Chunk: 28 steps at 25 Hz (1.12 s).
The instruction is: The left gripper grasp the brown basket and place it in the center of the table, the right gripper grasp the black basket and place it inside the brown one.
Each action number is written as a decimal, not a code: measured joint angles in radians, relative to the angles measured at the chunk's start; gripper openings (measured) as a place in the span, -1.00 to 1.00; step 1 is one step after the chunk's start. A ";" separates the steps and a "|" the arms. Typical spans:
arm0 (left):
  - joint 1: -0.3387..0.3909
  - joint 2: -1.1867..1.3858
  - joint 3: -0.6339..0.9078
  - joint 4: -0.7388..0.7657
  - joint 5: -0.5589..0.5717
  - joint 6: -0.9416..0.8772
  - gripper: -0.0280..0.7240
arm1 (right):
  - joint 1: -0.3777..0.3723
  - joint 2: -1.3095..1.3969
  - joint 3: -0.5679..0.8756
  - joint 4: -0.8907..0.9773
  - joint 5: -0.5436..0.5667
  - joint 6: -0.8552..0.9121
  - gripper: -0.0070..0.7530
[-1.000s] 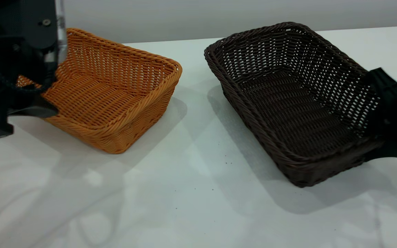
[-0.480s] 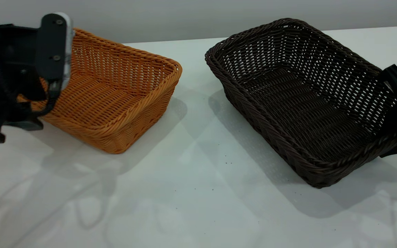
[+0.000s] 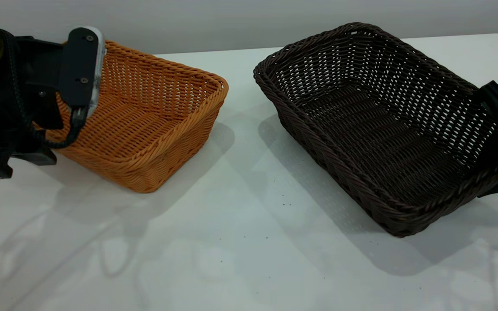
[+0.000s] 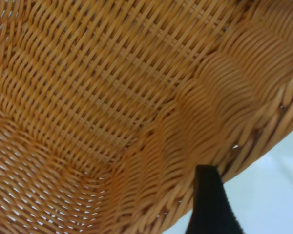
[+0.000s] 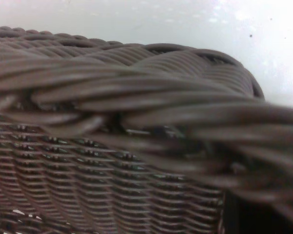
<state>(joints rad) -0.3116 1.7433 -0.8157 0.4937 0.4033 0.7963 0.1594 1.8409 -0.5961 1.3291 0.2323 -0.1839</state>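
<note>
The brown basket (image 3: pixel 145 116) rests on the white table (image 3: pixel 240 242) at the left. My left gripper (image 3: pixel 15 164) hangs at its left end, open. In the left wrist view one black finger (image 4: pixel 212 204) overlaps the braided rim of the brown basket (image 4: pixel 112 97), with bare table beside it. The black basket (image 3: pixel 374 129) stands at the right. My right gripper (image 3: pixel 497 142) is shut on its right end wall. The right wrist view is filled by the rim of the black basket (image 5: pixel 136 97), with a dark finger (image 5: pixel 254 217) against the weave.
A grey wall (image 3: pixel 231 21) runs behind the table's far edge. A strip of white tabletop separates the two baskets, and a wide stretch lies in front of them, marked with a few dark specks (image 3: pixel 285 204).
My left gripper came down a little and shifted over the brown basket's left end; that basket stayed put. The black basket swung slightly with my right gripper.
</note>
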 joint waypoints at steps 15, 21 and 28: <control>0.000 0.151 0.000 0.207 -0.184 -0.008 0.09 | 0.000 0.001 0.001 -0.001 0.006 -0.006 -0.63; 0.000 0.205 0.000 0.271 -0.235 -0.008 -0.07 | 0.000 0.001 0.001 -0.001 0.006 -0.027 -0.63; -0.001 0.215 -0.001 0.312 -0.250 -0.004 -0.69 | 0.000 0.001 -0.001 -0.001 0.000 -0.079 -0.63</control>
<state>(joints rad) -0.3126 1.9586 -0.8166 0.8052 0.1538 0.7920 0.1594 1.8417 -0.5973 1.3284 0.2322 -0.2628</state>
